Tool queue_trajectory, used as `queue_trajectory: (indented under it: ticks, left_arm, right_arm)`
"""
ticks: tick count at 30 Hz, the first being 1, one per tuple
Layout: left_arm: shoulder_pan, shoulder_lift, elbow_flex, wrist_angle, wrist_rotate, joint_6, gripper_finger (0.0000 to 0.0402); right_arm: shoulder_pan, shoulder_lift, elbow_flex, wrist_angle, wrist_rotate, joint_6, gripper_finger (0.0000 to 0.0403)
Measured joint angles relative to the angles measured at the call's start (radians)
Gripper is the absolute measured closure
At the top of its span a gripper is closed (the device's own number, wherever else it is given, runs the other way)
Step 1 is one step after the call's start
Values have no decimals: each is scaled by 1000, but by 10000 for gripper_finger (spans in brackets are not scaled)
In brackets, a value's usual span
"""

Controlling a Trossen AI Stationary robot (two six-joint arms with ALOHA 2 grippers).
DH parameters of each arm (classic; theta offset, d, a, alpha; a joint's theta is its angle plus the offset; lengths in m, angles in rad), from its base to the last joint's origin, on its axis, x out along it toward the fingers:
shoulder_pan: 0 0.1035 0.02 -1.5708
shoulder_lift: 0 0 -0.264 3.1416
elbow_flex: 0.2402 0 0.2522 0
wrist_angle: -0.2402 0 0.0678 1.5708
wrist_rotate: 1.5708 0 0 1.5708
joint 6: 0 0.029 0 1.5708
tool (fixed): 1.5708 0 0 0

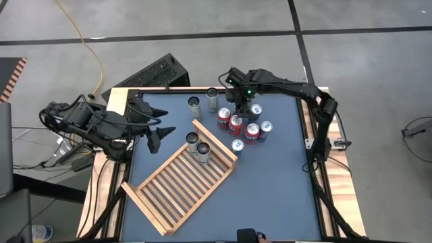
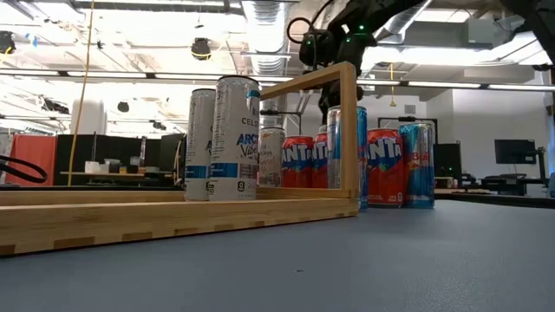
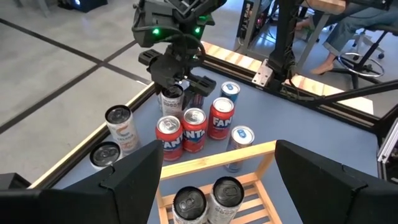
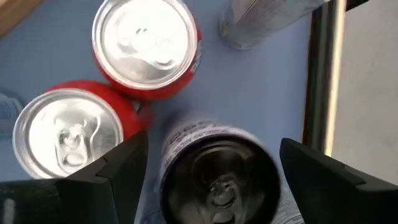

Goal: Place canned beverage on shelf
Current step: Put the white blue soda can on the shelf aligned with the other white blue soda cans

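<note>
High view: a blue-topped bench (image 1: 270, 182) with a light wooden border is seen from straight above. A slatted wooden shelf (image 1: 177, 185) is laid flat and turned at an angle near the bench's middle. Two tall slim cans (image 1: 198, 146) are stood upright inside the shelf, at its far corner, touching each other.

Beyond the shelf, a cluster of cans (image 1: 244, 125) is gathered on the bench, red ones mixed with blue-and-silver ones. Two more slim cans (image 1: 203, 102) are stood apart from the cluster, near the far edge.

The right hand (image 1: 240, 106) is positioned directly over the far side of the cluster. In the right wrist view its two dark fingers (image 4: 115, 171) are spread wide on either side of a dark-topped silver can (image 4: 217, 171), and no contact with the can is seen. Two red cans (image 4: 102, 87) are seen just beside that can.

The left hand (image 1: 158, 133) is held near the left edge of the bench, beside the shelf. Its fingers (image 3: 134, 180) are seen apart in the left wrist view, with nothing between them.

In the low view, the two slim cans in the shelf are shown standing against its raised frame (image 2: 347, 130), with the red cans lined up behind it. Part of a seated person (image 3: 348, 28) is visible beyond the bench in the left wrist view.
</note>
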Motion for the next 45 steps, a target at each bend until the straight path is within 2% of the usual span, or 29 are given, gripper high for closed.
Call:
queue_trajectory:
  ticks: [6,18,24,31,39,45]
  left_arm:
    - [0,0,0,0,0,7,104]
    - [0,0,0,-7,0,7,104]
    - [0,0,0,-20,0,3,104]
    - [0,0,0,-22,0,0,104]
    - [0,0,0,-26,7,3,104]
    - [0,0,0,-56,8,-4,104]
  right_arm:
    - [-6,0,0,-26,3,-2,96]
    - [-10,-1,2,-34,7,45,213]
    - [-10,-1,2,-34,14,119,213]
    - [12,-8,24,-33,85,212,213]
    - [40,-13,217,-151,165,272,213]
    - [121,-13,412,-302,233,344,213]
